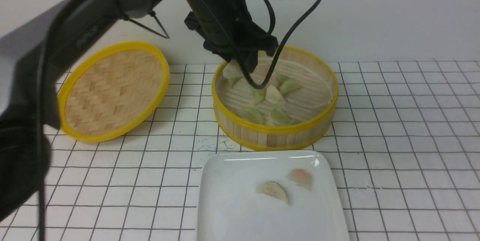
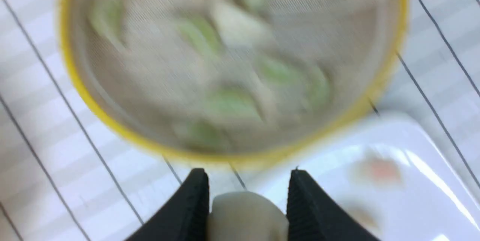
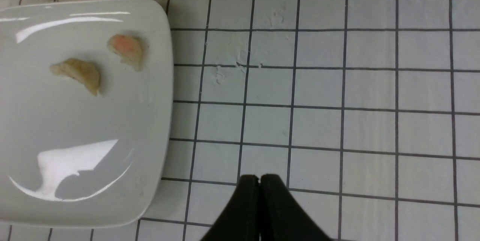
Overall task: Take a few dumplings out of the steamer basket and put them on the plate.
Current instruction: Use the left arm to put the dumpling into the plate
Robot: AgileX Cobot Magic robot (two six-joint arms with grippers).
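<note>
The steamer basket (image 1: 275, 130) stands mid-table with several pale green and beige dumplings (image 1: 275, 95) on its floor. My left gripper (image 1: 242, 66) hangs over the basket's far left side, shut on a beige-white dumpling (image 1: 230, 71). In the left wrist view that dumpling (image 2: 245, 214) sits between the black jaws of the gripper (image 2: 248, 173), above the blurred basket (image 2: 112, 121). The white plate (image 1: 232, 196) lies in front of the basket with two dumplings on it: a beige one (image 1: 273, 191) and a pinkish one (image 1: 300, 178). My right gripper (image 3: 259, 177) is shut and empty over the tiles, beside the plate (image 3: 93, 128).
The flat woven lid (image 1: 112, 91) leans against the back wall, left of the basket. A black cable (image 1: 300, 20) loops down from the left arm above the basket. Gridded white tabletop surrounds the basket and the plate.
</note>
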